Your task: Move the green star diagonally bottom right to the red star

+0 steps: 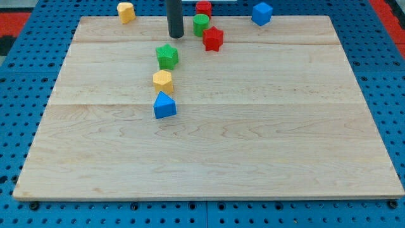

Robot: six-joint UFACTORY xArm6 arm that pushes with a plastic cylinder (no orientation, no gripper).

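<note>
The green star (168,56) is seen on the wooden desk (253,139), down-left of the red star (213,39) and above a yellow block (162,81). The tool is a plain rod with no jaws; my tip (175,35) is placed just above the green star, left of a green cylinder (201,24).

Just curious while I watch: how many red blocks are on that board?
2. A red star sits near the view's top, right of the green cylinder. Another red block lies behind that cylinder at the top edge, partly hidden, shape unclear. I see none hidden elsewhere.
</note>
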